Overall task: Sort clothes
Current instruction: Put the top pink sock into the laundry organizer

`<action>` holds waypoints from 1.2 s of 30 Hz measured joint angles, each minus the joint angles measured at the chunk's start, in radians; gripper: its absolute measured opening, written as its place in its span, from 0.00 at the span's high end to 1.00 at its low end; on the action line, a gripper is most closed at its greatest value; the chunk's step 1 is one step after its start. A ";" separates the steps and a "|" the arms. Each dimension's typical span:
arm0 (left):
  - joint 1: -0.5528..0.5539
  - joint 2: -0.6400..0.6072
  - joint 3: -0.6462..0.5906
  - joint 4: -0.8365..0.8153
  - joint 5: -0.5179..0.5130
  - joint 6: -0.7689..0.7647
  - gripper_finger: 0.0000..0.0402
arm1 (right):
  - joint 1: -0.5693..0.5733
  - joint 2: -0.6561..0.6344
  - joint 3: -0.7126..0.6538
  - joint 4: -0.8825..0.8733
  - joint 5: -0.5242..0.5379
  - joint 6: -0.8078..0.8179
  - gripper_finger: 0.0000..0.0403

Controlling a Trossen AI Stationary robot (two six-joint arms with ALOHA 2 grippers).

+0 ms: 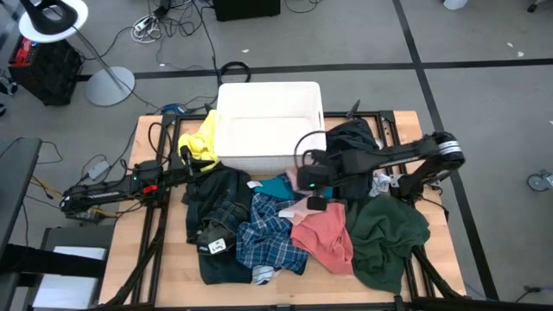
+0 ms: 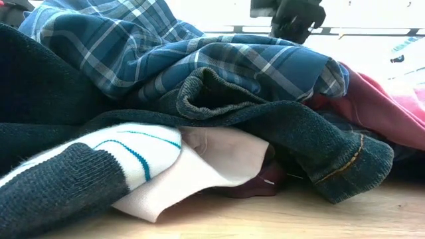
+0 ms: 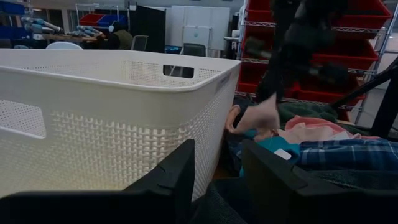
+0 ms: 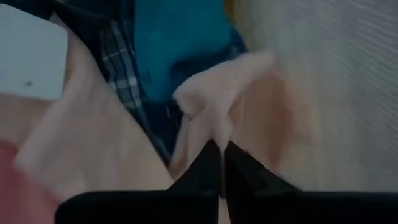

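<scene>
The clothes lie heaped on the wooden table in front of the white bin: yellow, dark denim, blue plaid, teal, salmon pink, dark green and black. My right gripper is over the middle of the heap, shut on a pale peach cloth. My left gripper waits open beside the bin's left front corner, level, over the dark denim. My right gripper pinches a raised fold of the pale peach cloth between its two fingertips. The fingers slant down from above. The fold is drawn up into a peak, while the rest of the cloth hangs above the plaid and teal garments.
The bin's perforated wall stands close on one side of my left gripper. In the low view, a white sock with teal stripes and a dark knit lie at the table's near edge. A lamp stand and cables are on the floor.
</scene>
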 joint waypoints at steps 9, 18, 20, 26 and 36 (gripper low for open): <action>0.000 0.000 0.000 0.000 0.000 0.000 0.66 | 0.097 -0.289 0.000 -0.183 0.086 0.181 0.99; 0.000 0.000 0.000 0.000 0.000 0.000 0.66 | 0.113 -0.404 0.017 -0.178 0.131 0.213 1.00; 0.000 0.000 0.000 0.000 0.000 0.000 0.66 | 0.098 -0.376 0.061 -0.147 0.130 0.163 1.00; 0.000 0.000 0.000 0.000 0.000 0.000 0.66 | 0.024 -0.235 0.286 -0.032 0.131 -0.066 1.00; 0.000 0.000 0.000 0.000 0.000 0.000 0.66 | -0.187 0.047 0.685 0.074 0.124 -0.450 1.00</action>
